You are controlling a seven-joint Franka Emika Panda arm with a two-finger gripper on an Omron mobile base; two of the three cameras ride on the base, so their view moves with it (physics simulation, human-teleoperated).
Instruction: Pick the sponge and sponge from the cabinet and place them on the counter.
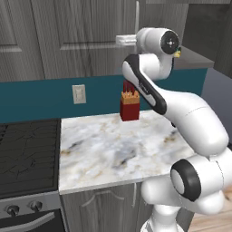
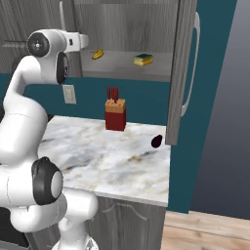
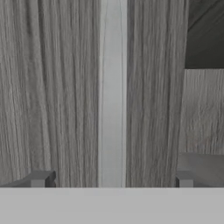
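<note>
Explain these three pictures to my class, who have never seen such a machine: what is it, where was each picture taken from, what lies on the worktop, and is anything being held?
It is a white robot arm in a computer-drawn kitchen. Two pictures come from cameras behind it, left and right. The third looks along its gripper, whose open fingers stand either side of a silver handle on the closed cabinet door; they hold nothing. On the marble counter stand a red knife block and a small dark object. The right door hangs open: on the shelf lie a banana and a green-topped sponge.
</note>
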